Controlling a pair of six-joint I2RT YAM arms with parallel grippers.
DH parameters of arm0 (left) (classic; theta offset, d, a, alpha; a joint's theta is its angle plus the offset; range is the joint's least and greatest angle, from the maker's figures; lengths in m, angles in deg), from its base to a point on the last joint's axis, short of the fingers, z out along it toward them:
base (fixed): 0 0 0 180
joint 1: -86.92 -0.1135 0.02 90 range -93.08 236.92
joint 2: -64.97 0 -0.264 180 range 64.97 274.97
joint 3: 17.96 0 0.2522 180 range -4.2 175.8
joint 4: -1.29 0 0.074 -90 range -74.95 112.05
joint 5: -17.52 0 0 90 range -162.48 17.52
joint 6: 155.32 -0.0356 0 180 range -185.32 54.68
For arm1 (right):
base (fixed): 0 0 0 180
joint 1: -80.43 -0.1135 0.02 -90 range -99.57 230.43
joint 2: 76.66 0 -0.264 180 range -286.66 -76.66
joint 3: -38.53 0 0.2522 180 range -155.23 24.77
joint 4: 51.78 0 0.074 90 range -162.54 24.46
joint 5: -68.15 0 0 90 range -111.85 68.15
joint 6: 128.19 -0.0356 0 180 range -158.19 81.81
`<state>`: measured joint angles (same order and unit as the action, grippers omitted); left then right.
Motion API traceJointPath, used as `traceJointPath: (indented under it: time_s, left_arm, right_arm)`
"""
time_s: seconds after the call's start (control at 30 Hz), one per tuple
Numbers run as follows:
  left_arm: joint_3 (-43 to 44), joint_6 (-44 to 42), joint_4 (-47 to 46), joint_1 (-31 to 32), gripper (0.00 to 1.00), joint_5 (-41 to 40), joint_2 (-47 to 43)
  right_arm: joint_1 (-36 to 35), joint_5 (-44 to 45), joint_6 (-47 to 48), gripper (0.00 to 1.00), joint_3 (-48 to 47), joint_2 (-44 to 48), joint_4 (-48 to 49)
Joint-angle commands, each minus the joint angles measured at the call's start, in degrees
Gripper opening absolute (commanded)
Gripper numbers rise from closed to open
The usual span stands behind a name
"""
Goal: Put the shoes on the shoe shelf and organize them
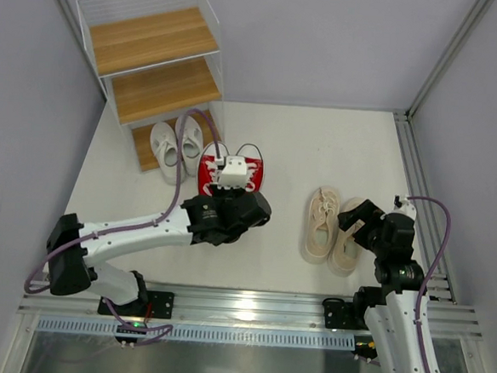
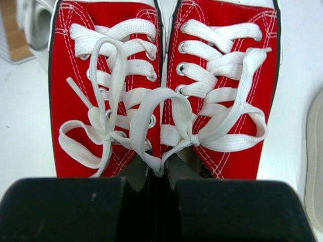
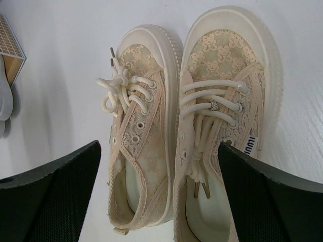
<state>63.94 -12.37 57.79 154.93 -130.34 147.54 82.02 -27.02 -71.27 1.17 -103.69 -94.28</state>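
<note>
- On the bottom board of the shelf: white shoes, side by side.
- Clenched on the red shoes: left fingers.
- Spread wide over the beige shoes on the counter: right fingers.

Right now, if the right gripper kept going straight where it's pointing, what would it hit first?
Most likely the cream-beige pair: the right gripper hangs open over them, its fingers straddling both heel ends. How far above them it is remains unclear.

Left arm, right arm: white links, black joint housings. Purple cable looped along each. Black base plates. White block at left wrist. Fingers: broad, matte black, finely textured. Green light at left base.
</note>
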Motion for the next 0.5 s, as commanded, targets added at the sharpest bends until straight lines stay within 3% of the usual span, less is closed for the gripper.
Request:
traceJointPath:
  time_s: [0.0, 0.13, 0.47]
  left_arm:
    - [3.49, -10.04, -6.59, -5.94, 0.0, -7.54, -6.97]
    - [4.45, -15.93, -8.82, -18.05, 0.0, -0.06, -10.4]
    - [15.7, -26.49, -10.04, -23.97, 0.0, 0.47, -7.42]
  right_arm:
    - [0.0, -0.98, 0.91, 0.97, -0.49, -0.39, 2.27]
    - [0.0, -1.25, 1.35, 0.97, -1.36, -0.92, 2.1]
    - [0.0, -2.04, 1.79, 0.97, -2.6, -1.98, 2.36]
